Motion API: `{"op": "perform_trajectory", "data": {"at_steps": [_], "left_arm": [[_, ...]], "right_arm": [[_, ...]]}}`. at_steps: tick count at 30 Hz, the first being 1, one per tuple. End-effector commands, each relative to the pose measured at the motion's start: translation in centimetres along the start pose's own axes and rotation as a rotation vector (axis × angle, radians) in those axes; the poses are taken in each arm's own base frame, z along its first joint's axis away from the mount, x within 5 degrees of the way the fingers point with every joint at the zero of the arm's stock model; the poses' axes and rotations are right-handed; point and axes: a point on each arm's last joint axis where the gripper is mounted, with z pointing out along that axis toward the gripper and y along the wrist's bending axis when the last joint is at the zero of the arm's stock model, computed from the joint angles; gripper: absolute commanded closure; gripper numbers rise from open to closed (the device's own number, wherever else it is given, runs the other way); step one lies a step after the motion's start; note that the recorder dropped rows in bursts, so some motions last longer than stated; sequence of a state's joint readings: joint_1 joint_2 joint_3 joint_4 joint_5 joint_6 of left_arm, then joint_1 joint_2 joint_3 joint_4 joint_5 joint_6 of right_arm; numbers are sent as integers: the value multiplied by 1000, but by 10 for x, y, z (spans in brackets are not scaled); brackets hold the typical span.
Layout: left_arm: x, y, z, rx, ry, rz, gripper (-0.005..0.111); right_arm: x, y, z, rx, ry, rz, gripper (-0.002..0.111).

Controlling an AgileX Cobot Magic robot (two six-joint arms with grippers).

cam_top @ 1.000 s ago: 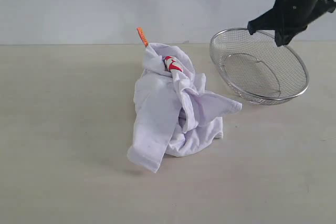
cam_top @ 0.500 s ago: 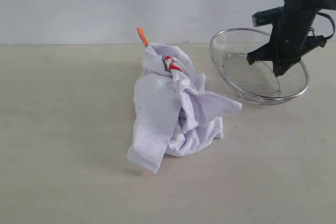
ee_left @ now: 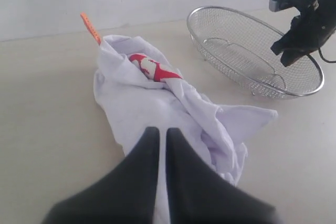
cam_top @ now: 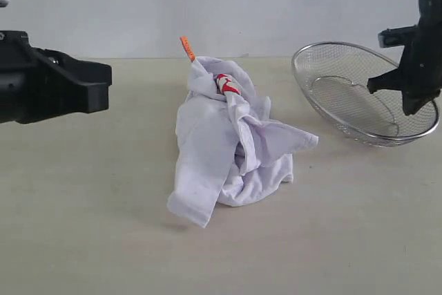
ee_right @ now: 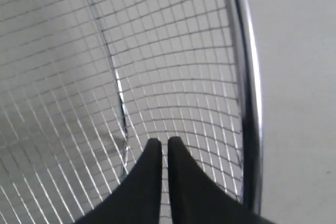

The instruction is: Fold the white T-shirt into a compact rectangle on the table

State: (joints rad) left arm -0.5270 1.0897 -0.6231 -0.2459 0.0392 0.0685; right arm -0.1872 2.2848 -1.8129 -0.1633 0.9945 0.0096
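1. Find the shirt bunched in a tall heap at the middle of the table, with nothing folded yet. Note the orange tag sticking up at the far end and a scrap of red print just below it.
2. See the left pincer pressed together on nothing, held off to the left, clear of the cloth and aimed at the heap.
3. See the right pincer likewise closed and empty, down inside the wire basket at the far right, close over the mesh by the right rim. Cannot tell whether touching.
4. Expect trouble from reaching in with fingers closed: would likely only poke or shove the heap, never take hold. Open before arriving.
5. Beware of pinching several layers at once. With hem, sleeves and collar buried in the folds, would probably lift the whole lump instead of spreading it.
6. Watch for a fingertip snagging in the mesh on the way out: could drag or tip the basket toward the right-hand flap of the shirt, not far from the near rim.
7. Guard against pulling from one side only: light cloth on a smooth top, apt to slide whole rather than flatten.
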Motion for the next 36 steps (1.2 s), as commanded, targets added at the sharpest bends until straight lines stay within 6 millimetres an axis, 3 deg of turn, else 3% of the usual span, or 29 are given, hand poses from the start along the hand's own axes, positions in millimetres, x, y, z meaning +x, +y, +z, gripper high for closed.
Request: {"op": "perform_trajectory", "data": {"at_steps": [1,12,15,18,22,26,29,30,33,35,36], "left_arm": [[-9,-2,0,2,-80,1,102],[-8,-2,0,3,-71,1,102],[-12,-1,0,0,-117,1,102],[-18,-1,-1,-5,-183,1,102],[-26,0,-3,-12,-272,0,102],[-24,0,4,-17,-259,1,102],[-19,4,25,-40,-250,3,102],[-14,8,48,-62,-194,1,102],[-8,6,100,-56,28,-3,102],[-10,9,125,-63,111,-24,102],[-10,17,135,-79,150,-47,102]], "right_arm": [[3,-17,1,5,20,36,107],[5,-31,-3,-1,12,59,107],[2,-25,-23,-93,-33,44,109],[1,-15,-59,-242,-105,18,109],[-2,14,-108,-477,-251,-87,109],[-4,46,-123,-509,-294,-164,109],[-4,78,-122,-528,-290,-228,109],[-4,105,-122,-534,-314,-296,109],[-8,145,-119,-472,-400,-377,108],[-11,160,-117,-447,-462,-387,100],[-15,165,-110,-438,-493,-379,91]]}}
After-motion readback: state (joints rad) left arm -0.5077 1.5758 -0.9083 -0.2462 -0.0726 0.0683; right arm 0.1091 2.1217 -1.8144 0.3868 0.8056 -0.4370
